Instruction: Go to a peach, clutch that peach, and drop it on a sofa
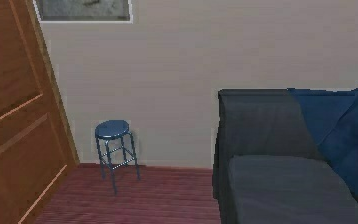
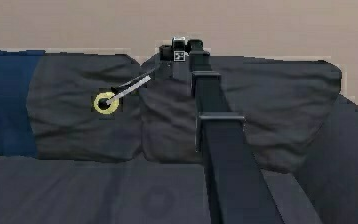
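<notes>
— Where the arm ends, what is at the tool?

— Its thin fingers slant down toward the arm side view's left, and a small round yellow thing with a dark centre is at their tips. I cannot tell whether the tool holds it, because grey back cushions lie right behind.

— Is it the fruit wanted?

— Shape and colour don't settle that.

— And farther out?

— The dark sofa has a blue cushion at one end. Ahead, it stands against a pale wall. A blue-topped stool stands near a wooden door, on a reddish plank floor, with a framed picture above.
</notes>
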Motion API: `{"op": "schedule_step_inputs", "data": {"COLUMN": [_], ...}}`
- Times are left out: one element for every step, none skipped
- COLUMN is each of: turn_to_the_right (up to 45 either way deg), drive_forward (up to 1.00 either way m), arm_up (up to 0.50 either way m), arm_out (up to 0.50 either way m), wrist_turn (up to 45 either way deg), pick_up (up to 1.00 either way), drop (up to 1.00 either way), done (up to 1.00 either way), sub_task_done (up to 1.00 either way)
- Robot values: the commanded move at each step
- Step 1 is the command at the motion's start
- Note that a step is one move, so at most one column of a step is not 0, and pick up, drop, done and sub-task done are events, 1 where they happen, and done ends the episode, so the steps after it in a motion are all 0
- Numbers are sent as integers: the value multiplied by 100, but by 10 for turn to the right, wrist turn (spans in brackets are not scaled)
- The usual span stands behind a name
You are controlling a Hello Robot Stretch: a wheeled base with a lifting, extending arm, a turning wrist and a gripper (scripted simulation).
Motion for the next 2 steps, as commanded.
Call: {"op": "schedule_step_inputs", "data": {"turn_to_the_right": [0, 0], "drive_forward": [0, 0], "arm_up": [0, -24], "arm_out": [0, 0], "wrist_turn": [360, 0], "pick_up": [0, 0], "drop": [0, 0], "done": [0, 0], "sub_task_done": [0, 0]}}
